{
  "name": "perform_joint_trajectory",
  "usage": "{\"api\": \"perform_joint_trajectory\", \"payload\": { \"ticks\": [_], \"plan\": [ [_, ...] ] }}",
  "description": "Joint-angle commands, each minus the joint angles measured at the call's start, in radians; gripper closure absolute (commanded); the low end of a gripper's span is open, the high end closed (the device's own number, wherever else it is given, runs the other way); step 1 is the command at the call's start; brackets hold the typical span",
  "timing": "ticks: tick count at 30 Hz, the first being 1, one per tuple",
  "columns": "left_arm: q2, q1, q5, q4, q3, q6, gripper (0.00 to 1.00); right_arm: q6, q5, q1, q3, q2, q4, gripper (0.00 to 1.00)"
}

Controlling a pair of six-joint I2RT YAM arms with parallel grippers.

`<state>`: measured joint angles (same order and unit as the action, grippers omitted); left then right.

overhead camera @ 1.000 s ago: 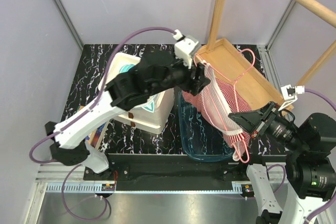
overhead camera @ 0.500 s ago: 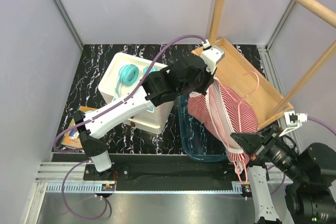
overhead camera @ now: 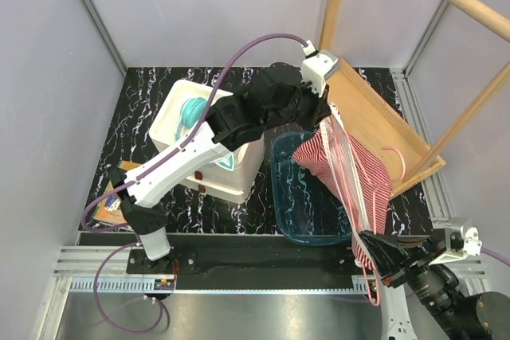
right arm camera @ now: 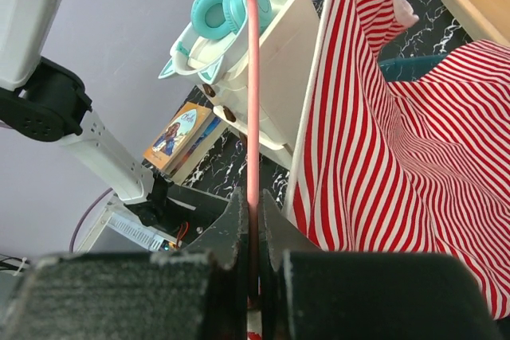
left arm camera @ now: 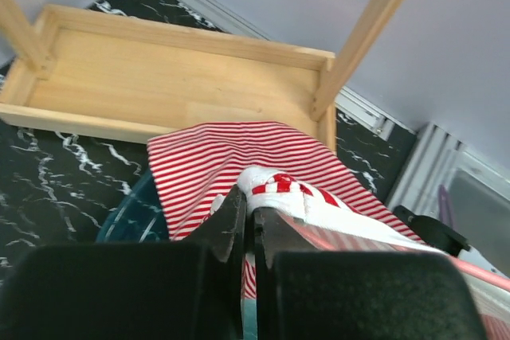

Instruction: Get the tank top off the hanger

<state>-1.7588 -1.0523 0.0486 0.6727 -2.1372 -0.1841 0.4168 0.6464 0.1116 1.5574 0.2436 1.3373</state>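
The red-and-white striped tank top (overhead camera: 351, 169) hangs stretched over the blue tub (overhead camera: 285, 197), still threaded on the pink wire hanger (overhead camera: 401, 162). My left gripper (overhead camera: 325, 121) is shut on the garment's top edge, with white hem and stripes bunched at its fingertips (left arm camera: 239, 205); the tank top (left arm camera: 231, 153) spreads out below. At the near edge my right gripper (overhead camera: 368, 246) is shut on the hanger's wire (right arm camera: 253, 101), which runs straight up out of the right gripper (right arm camera: 253, 209). Beside the wire the tank top (right arm camera: 382, 117) drapes to the right.
A white bin (overhead camera: 231, 181) holding teal headphones (overhead camera: 191, 109) stands left of the tub. The wooden rack's tray (overhead camera: 382, 121) and poles (overhead camera: 335, 5) rise behind the garment. A book (right arm camera: 175, 133) lies at the table's near left.
My left gripper has closed on the tank top's upper edge. The right arm has drawn the hanger down toward the near edge, stretching the garment between the two grippers.
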Motion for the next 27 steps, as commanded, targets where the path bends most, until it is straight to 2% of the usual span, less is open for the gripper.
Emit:
{"api": "perform_joint_trajectory", "payload": {
  "ticks": [1, 10, 15, 20, 22, 27],
  "plan": [
    [-0.050, 0.090, 0.027, -0.033, -0.053, -0.047, 1.00, -0.015, 0.076, -0.015, 0.081, -0.035, 0.166, 1.00],
    [-0.045, 0.153, -0.004, -0.035, -0.078, -0.132, 1.00, 0.002, 0.130, -0.023, 0.076, -0.046, 0.184, 1.00],
    [-0.001, 0.155, -0.042, -0.041, 0.022, -0.155, 1.00, 0.056, 0.085, -0.023, 0.055, -0.067, 0.119, 1.00],
    [0.065, 0.132, -0.159, -0.110, 0.210, -0.164, 1.00, 0.227, 0.027, -0.023, -0.043, -0.076, -0.137, 1.00],
    [0.081, 0.121, -0.222, -0.127, 0.238, -0.170, 1.00, 0.276, 0.006, -0.023, -0.127, -0.075, -0.263, 1.00],
    [0.119, 0.100, -0.341, -0.226, 0.329, -0.172, 1.00, 0.280, -0.077, -0.021, -0.291, -0.015, -0.497, 1.00]
  ]
}}
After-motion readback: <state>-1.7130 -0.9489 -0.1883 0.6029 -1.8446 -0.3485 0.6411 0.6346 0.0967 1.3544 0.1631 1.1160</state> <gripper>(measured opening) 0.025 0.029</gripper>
